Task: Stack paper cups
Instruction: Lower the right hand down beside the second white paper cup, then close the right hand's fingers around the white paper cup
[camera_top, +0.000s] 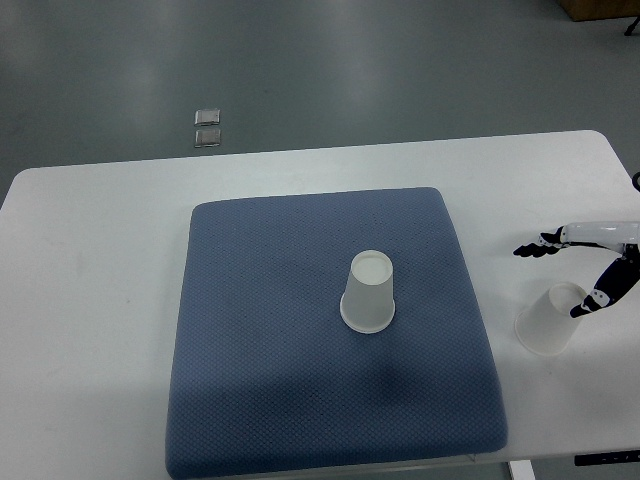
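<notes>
- paper cups: 1 upside down on the blue mat (300, 400) centre (368, 292), 1 on the table (90, 300) by the right hand (580, 275).
- right hand spread, a fingertip touching that cup (548, 320), gripping nothing.
- light, thin-walled, likely crushable; take it gently around the sides.

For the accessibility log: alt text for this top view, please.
The right robot hand, fingers spread, reaches in from the right edge above a translucent white paper cup on the white table. A second white paper cup stands upside down on a blue textured mat.
</notes>
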